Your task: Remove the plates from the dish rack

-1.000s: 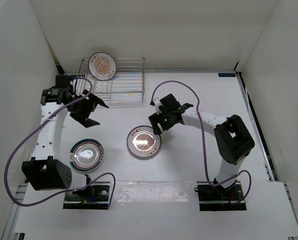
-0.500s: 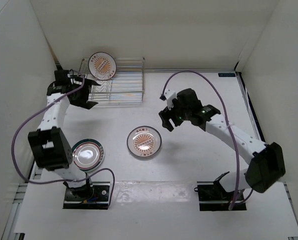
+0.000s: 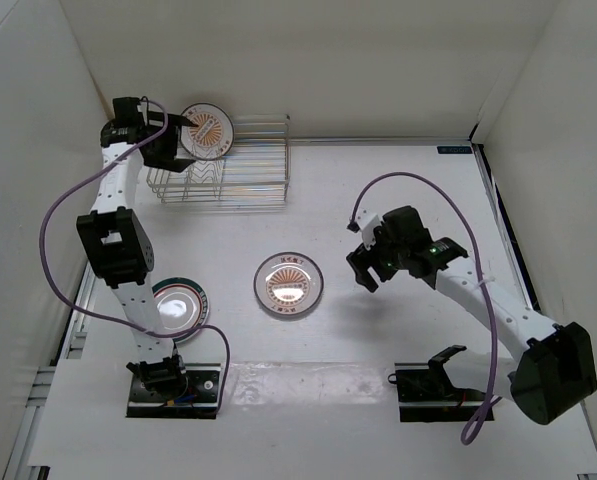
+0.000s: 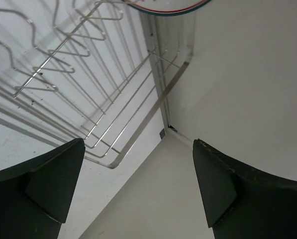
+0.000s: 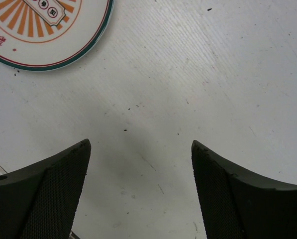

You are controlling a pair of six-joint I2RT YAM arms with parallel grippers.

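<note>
1. Since a second ago, our left arm has swung forward from beside the rack's near-left end to the far-left corner of the rack. Our right arm has drawn back toward the near right, off the plate it was hanging over.
2. Our left gripper [image 3: 176, 138] stands wide apart and empty. In its wrist view only rack wire and the white wall [image 4: 247, 74] show between the fingers.
3. The racked sunburst plate [image 3: 205, 131] lies just to the right of that gripper in the top view. In the wrist view only its dark rim shows, at the top edge, ahead of the gap and not yet inside it.
4. That plate stands upright at the far-left end of the dish rack [image 3: 238, 178], face toward us, so its disc runs along the rack's length. We judge the fingers must meet its rim edge-on and a little further forward.
5. Our right gripper [image 3: 363, 268] is also spread and holds nothing, hovering over bare counter [image 3: 398, 190]. The unloaded sunburst plate [image 3: 289, 285] is just off to its left, and it is well apart from the rack, so the left arm is clearly nearer.
6. Beyond these, the plain plate [image 3: 176, 305] lies flat on the counter by the left arm's base. Two plates are out, and one is left in the rack.
</note>
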